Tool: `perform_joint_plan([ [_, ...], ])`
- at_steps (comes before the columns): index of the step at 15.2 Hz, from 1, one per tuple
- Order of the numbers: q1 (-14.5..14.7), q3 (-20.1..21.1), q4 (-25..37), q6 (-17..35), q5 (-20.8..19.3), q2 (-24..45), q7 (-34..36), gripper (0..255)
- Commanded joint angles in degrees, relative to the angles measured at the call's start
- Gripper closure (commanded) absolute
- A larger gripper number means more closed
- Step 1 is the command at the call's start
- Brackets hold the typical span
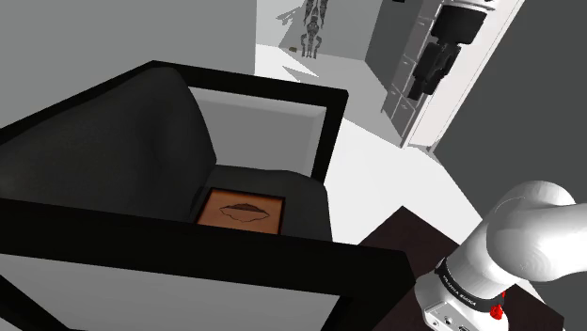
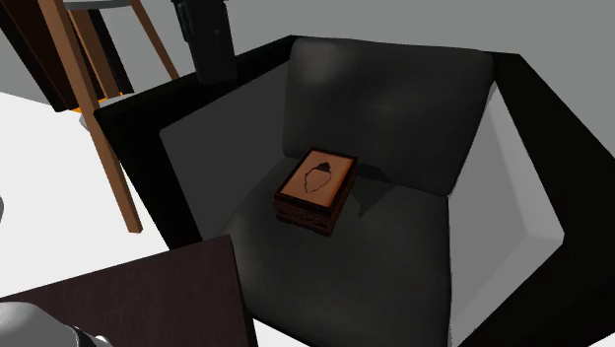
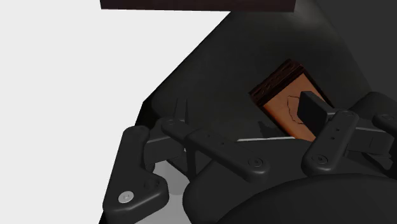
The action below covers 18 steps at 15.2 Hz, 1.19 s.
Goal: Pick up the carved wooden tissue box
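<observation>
The carved wooden tissue box (image 1: 242,209) lies flat on the seat of a black armchair (image 1: 113,122), its orange-brown top with a dark oval slot facing up. In the second exterior view the box (image 2: 315,185) sits mid-seat, with dark carved sides. My black gripper (image 1: 420,86) hangs high in the air, well above the armchair and off to the shoulder view's right. In the second exterior view the gripper (image 2: 215,69) hovers over the chair's far armrest. In the wrist view the box (image 3: 280,95) lies beyond the gripper (image 3: 248,109), whose fingers stand apart with nothing between them.
The armchair's tall back and black armrests (image 2: 148,138) wall in the seat on three sides. Wooden legs (image 2: 106,128) stand beside the chair. The dark stand top (image 2: 148,296) lies close to the seat's front. A grey shelf unit (image 1: 409,94) stands by the doorway.
</observation>
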Motion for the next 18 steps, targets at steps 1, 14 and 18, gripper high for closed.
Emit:
perform_joint_plan([
  [1,0.0,0.0,0.0,0.0,0.0,0.0,0.0,0],
  [14,5.65,5.81,-7.51,21.15,5.54,15.09,-0.44,0],
  [18,7.34,7.7,-7.55,27.35,6.93,21.6,-0.76,0],
])
